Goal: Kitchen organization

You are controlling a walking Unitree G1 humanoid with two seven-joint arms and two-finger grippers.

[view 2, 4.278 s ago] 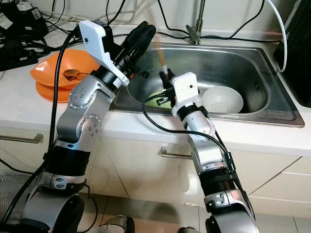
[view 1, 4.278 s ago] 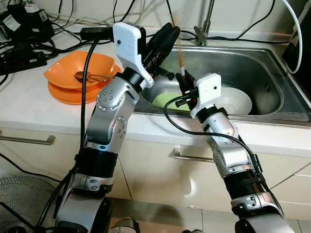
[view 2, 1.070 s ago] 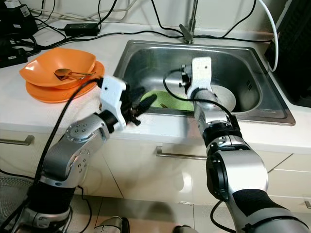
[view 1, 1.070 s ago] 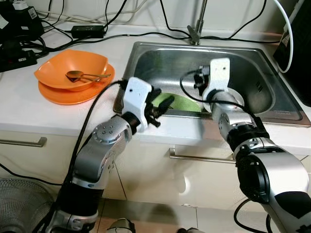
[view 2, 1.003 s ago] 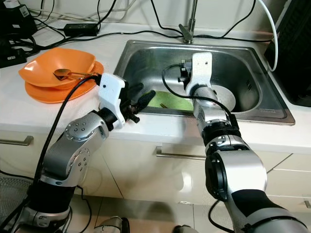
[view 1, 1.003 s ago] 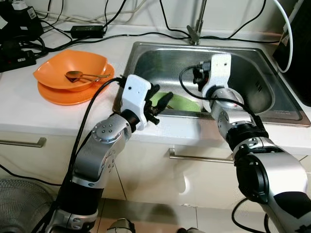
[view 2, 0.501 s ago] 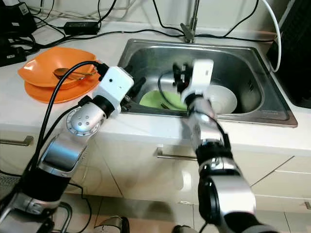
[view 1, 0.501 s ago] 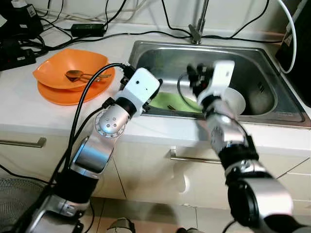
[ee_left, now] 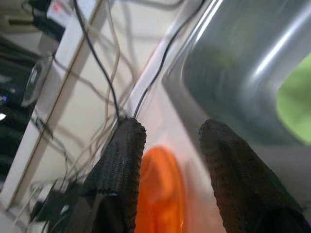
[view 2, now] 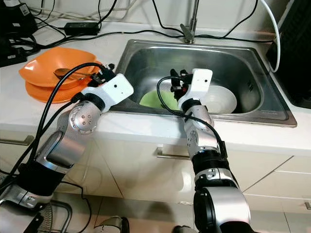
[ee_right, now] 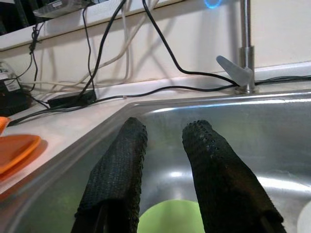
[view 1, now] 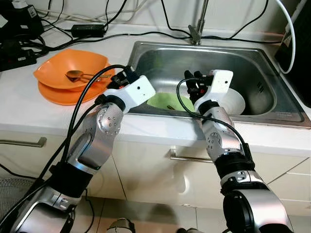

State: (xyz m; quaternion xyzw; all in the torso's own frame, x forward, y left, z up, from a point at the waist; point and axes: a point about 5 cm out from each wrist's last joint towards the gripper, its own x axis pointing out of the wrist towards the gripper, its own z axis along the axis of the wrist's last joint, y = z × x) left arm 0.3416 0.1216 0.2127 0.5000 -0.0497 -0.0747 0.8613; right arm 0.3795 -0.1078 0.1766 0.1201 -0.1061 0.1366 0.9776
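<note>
An orange bowl [view 1: 73, 64] holding a metal spoon [view 1: 77, 75] sits on an orange plate [view 1: 58, 94] on the left of the counter. In the steel sink [view 1: 165, 60] lie a green plate [view 1: 167, 100] and a white bowl [view 1: 236, 101]. My left gripper [view 1: 124, 76] hovers at the sink's left rim, pointing toward the orange bowl, open and empty [ee_left: 170, 128]. My right gripper [view 1: 193, 80] hangs over the sink above the green plate [ee_right: 170, 216], open with nothing between its fingers [ee_right: 167, 126].
A faucet [view 1: 198, 29] stands behind the sink. Black cables and a power adapter [view 1: 87, 30] run along the back of the counter, with dark devices [view 1: 19, 24] at the far left. A small dark object [view 1: 171, 107] lies on the green plate. Cabinet handles [view 1: 189, 158] lie below.
My left gripper swung from the sink's front edge to its left rim, now pointing at the orange bowl. My right gripper dropped lower and shifted left over the green plate.
</note>
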